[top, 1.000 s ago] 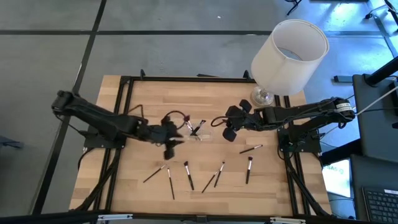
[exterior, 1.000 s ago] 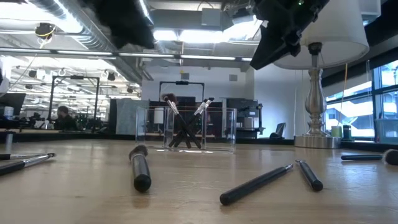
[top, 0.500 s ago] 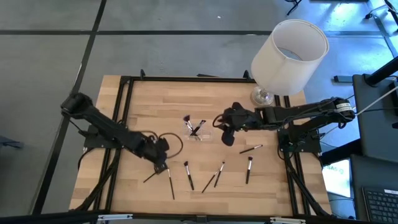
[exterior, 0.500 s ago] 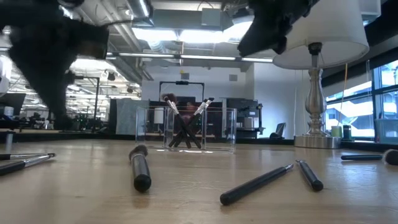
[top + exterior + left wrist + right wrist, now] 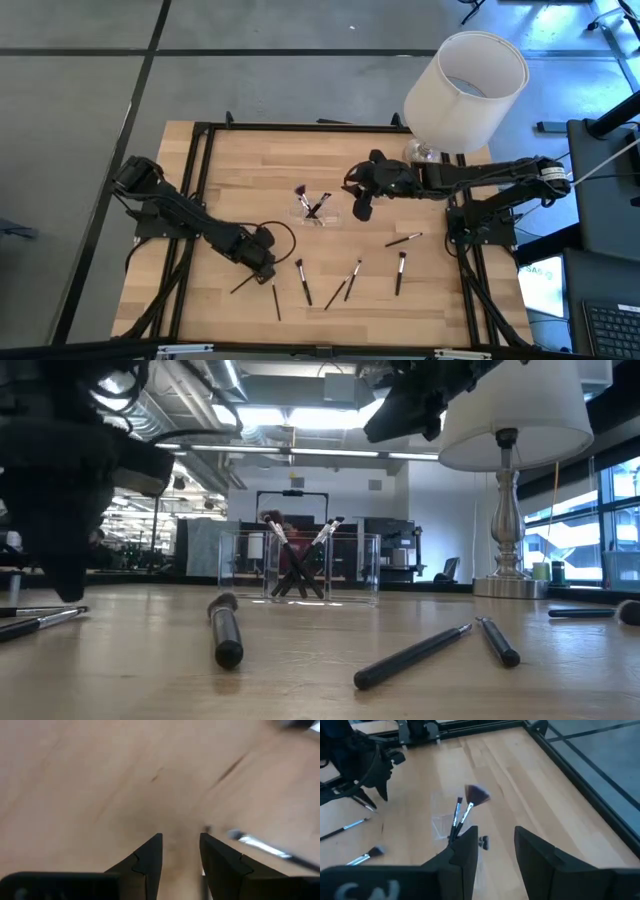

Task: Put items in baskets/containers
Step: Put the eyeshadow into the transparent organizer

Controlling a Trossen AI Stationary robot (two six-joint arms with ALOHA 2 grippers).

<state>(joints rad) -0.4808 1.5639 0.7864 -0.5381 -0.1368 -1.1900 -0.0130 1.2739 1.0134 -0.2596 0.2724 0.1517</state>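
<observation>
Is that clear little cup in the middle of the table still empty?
No, the clear cup already holds a few makeup brushes, their bristle tips sticking up out of it in the right wrist view.

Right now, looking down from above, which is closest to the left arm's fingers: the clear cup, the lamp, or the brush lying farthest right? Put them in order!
Measured from the left gripper, low over the table's front-left part:
1. The clear cup, at the table's middle, is nearest.
2. The rightmost brush, along the front right, comes next.
3. The lamp, at the far right corner, is farthest.
</observation>
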